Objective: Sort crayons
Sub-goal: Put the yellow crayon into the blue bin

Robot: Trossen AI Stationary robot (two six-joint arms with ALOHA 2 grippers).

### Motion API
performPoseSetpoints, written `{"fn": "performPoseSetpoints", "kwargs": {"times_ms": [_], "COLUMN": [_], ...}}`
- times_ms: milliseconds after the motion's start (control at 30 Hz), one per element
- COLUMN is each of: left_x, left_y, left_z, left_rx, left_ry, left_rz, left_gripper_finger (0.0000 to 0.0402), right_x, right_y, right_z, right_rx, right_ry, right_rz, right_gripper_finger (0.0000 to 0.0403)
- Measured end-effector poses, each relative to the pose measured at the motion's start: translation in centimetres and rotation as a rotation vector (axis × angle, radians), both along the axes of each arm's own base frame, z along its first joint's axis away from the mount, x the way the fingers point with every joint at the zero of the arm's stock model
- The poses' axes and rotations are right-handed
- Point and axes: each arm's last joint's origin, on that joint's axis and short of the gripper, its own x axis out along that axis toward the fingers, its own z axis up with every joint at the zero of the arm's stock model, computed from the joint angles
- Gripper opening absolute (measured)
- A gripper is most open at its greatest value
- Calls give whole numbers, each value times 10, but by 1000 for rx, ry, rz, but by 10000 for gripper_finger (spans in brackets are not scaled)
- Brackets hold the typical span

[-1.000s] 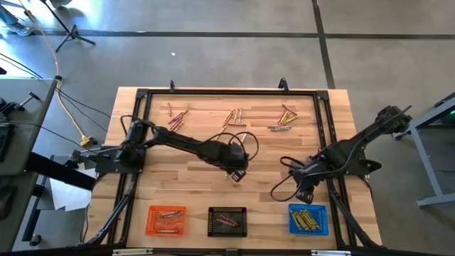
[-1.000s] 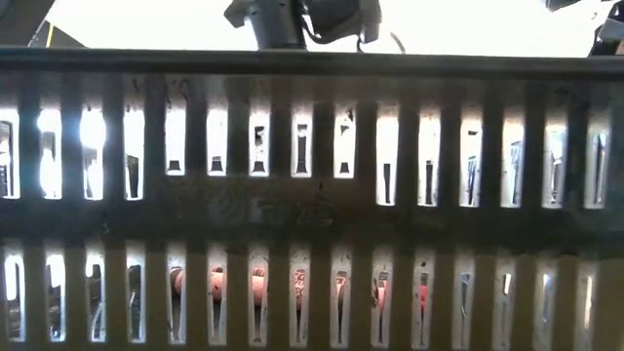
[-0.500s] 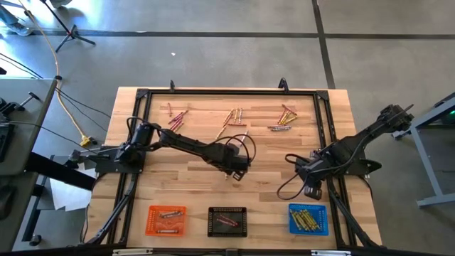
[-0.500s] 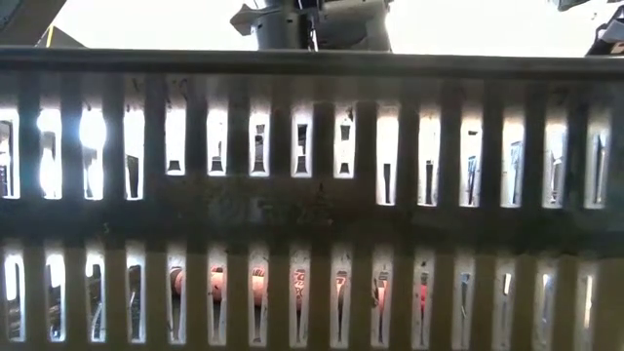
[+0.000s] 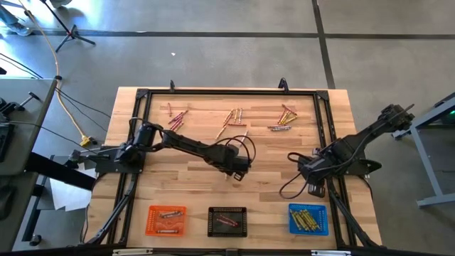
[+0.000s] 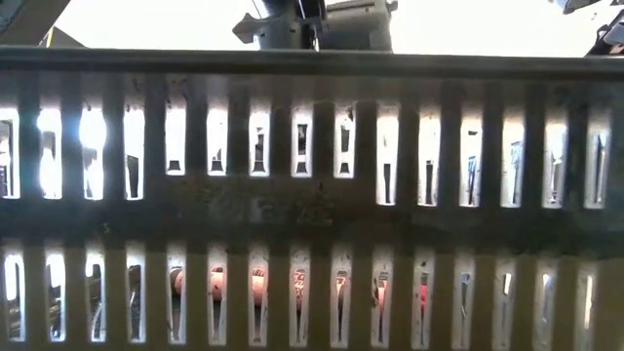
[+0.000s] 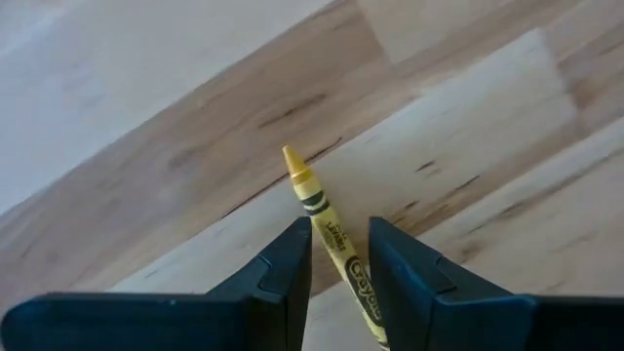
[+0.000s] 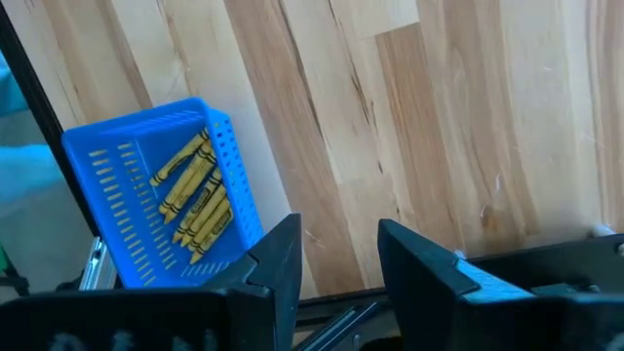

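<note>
A yellow crayon lies flat on the wooden table near its middle. My left gripper points down over it, open, with one finger on either side of the crayon's wrapped middle; I see no touch. In the high view this gripper hangs at mid-table. More crayons lie in three loose groups along the far side: pink ones, yellowish ones and a mixed group. My right gripper stands open with nothing between its fingers, above the table beside the blue tray.
Three square trays stand along the near edge: an orange tray, a black tray and the blue tray holding yellow crayons. The black tray's slotted wall fills the low view. A black frame runs around the work area.
My left gripper has sunk toward the table over the yellow crayon and rolled about its own axis; its fingers stay apart. My right gripper has drifted a little toward the table's right edge and turned somewhat.
</note>
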Motion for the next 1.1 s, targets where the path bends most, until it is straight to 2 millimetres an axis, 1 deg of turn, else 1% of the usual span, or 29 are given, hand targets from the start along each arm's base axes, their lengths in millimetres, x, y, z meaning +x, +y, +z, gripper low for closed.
{"fn": "performPoseSetpoints", "kwargs": {"times_ms": [233,333,400,467,633,700,800,933,967,1033,1100], "left_x": [2,2,1,1,6,9,15,20,21,22,21], "left_y": [-6,-8,-9,-9,-6,-4,-3,-1,0,1,2], "left_z": [-18,-19,-16,-15,-2,14,57,95,107,133,150], "left_rx": [-1,-2,-2,-4,-17,-8,51,169,199,259,309], "left_ry": [45,44,36,33,6,-37,-182,-342,-399,-522,-603], "left_rz": [-12,-17,-19,-19,-79,-114,-160,-195,-199,-196,-195], "left_gripper_finger": [86,60,28,9,4,3,3,1,1,1,1], "right_x": [-1,-1,-1,0,1,3,8,23,27,35,43], "right_y": [-1,-1,-1,-1,-3,-3,-4,-8,-9,-9,-8], "right_z": [1,1,1,1,1,1,3,8,10,14,20], "right_rx": [-11,-11,-11,-22,-71,-103,-167,-228,-232,-224,-203], "right_ry": [-11,-11,-12,-20,-55,-90,-189,-383,-438,-544,-641], "right_rz": [-4,-5,-5,-9,-65,-95,-169,-338,-385,-455,-491], "right_gripper_finger": [124,124,124,124,124,124,124,124,123,123,123]}}
